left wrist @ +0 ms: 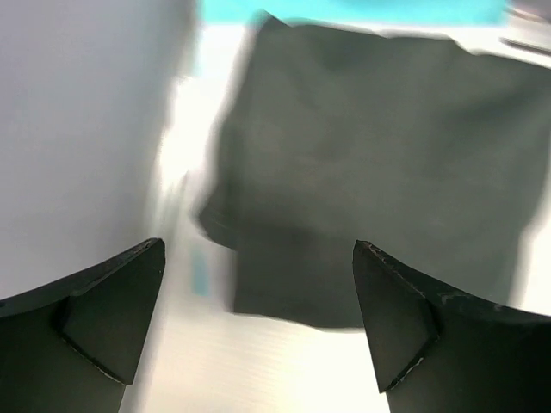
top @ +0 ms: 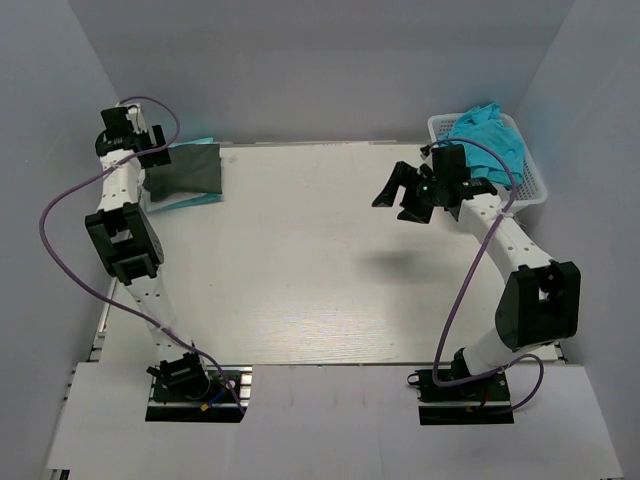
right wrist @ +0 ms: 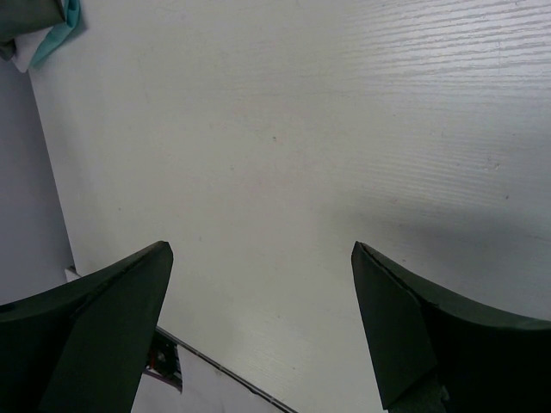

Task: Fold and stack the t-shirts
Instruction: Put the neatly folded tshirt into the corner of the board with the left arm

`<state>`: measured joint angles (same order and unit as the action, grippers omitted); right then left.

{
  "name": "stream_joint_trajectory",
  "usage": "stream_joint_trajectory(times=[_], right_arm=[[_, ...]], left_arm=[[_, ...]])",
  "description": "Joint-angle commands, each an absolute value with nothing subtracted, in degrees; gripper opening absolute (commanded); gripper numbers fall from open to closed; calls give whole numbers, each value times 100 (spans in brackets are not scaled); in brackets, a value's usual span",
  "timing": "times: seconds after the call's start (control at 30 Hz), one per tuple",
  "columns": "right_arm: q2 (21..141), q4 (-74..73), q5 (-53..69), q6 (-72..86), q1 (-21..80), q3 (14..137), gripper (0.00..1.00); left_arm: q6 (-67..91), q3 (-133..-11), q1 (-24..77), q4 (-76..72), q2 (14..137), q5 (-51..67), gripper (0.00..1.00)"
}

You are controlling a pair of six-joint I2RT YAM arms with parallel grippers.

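Observation:
A folded dark charcoal t-shirt [top: 188,170] lies at the table's far left on top of a folded turquoise one [top: 190,201]. In the left wrist view the charcoal shirt [left wrist: 370,172] fills the frame with a turquoise edge [left wrist: 344,10] behind it. My left gripper [top: 150,150] hovers over the stack's left end, open and empty [left wrist: 258,318]. A crumpled turquoise t-shirt [top: 490,138] lies in the white basket [top: 532,190] at the far right. My right gripper [top: 400,195] is open and empty above the bare table [right wrist: 263,318], left of the basket.
Grey walls close in the table on the left, back and right. The folded stack's corner shows at the top left of the right wrist view [right wrist: 39,30]. The arm bases sit on a white board [top: 330,410] at the near edge.

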<state>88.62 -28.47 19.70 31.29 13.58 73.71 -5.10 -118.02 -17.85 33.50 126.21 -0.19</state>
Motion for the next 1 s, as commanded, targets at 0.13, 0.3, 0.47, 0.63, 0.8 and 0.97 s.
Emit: stream_joint_trajectory(times=[0.13,0.3,0.47,0.63,0.8,0.97], right_arm=[[8641,-2698,1697,2725,1380,7296,90],[8053,-2252,1424,2707,1371,6593,90],[7044,-1820,1529,2848,1362,5478,90],[6084,-1740,1459,2865,1362,4668,90],[5222,-1478,1634,2979,1354,3842,90],[4852,-1642,1592,2944,1354,3709,90]], left_arm=[[736,-11507,-1478,4052,11533,1371,100],[1537,-8947,-968,3394,9507,1371,100],[2425,-6509,-380,3014,7939,1880,100],[2514,-5590,-79,3567,6155,1311,100],[2495,-5520,-79,3911,5205,1178,100],[2637,-5195,-79,3832,5019,1468,100]])
